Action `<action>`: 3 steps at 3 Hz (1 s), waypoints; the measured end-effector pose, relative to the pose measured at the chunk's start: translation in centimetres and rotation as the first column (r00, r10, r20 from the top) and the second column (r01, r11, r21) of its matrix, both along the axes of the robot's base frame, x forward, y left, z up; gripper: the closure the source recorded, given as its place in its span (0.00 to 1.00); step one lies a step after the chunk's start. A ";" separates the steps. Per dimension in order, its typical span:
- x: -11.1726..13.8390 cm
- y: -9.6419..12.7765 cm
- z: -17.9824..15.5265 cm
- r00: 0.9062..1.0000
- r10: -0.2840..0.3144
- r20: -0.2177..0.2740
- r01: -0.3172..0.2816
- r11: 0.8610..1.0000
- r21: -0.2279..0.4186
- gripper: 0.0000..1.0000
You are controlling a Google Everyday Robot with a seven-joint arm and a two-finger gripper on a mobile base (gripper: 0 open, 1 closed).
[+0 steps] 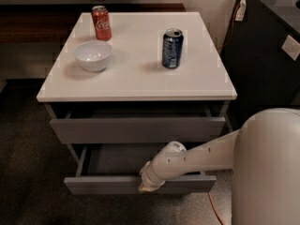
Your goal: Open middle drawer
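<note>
The middle drawer point(108, 185) stands pulled out from the cabinet, its flat grey front strip low in the camera view and its grey inner tray point(117, 161) showing behind it. My gripper point(146, 186) is at the top edge of that front strip, a little right of its middle, at the end of my white arm point(197, 158), which reaches in from the right. The taller top drawer front point(136, 129) sits above, a small gap open behind it. The bottom drawer is hidden.
On the white cabinet top point(136, 81) stand a red cola can point(101, 23), a white bowl point(93, 55) and a dark blue can point(172, 48). A black cabinet point(262, 55) stands to the right. An orange cable point(214, 209) lies on the dark carpet.
</note>
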State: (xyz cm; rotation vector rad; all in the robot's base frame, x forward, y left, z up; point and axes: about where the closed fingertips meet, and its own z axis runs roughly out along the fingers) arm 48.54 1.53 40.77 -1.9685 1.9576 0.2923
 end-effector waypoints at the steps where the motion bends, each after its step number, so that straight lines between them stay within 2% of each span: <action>1: -0.2 0.0 0.0 1.000 0.002 -0.002 -0.002 1.000 0.002 1.00; 3: -0.3 0.0 0.0 1.000 0.002 -0.003 -0.002 1.000 0.003 0.48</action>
